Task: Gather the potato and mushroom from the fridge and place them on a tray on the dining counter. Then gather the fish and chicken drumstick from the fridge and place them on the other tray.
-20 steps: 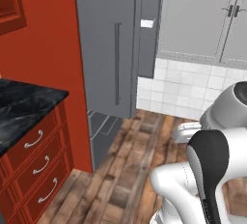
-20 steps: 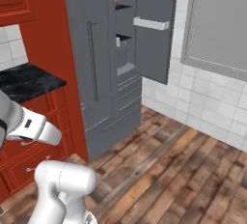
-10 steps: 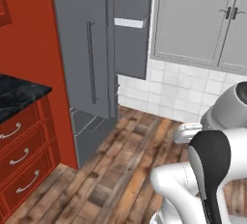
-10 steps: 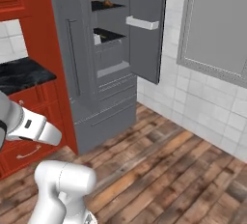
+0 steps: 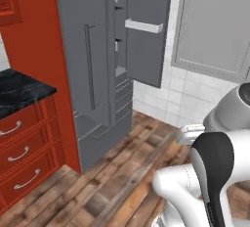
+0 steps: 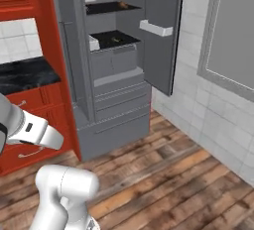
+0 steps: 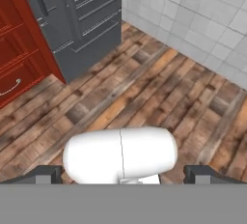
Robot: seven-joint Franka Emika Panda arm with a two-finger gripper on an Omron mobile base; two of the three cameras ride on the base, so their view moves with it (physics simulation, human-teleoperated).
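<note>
My gripper [image 7: 123,172] is spread wide and empty, pointing at the floor; the fridge [image 6: 116,70] stands ahead, right door open. Reaching early, I could hit that door.

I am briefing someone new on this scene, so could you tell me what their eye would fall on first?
First, the tall grey fridge against the back wall, with its right door swung open. That shows dark shelves with small items too blurred to name. Next come the red cabinet on the fridge's left and the black marble counter over red drawers.
</note>
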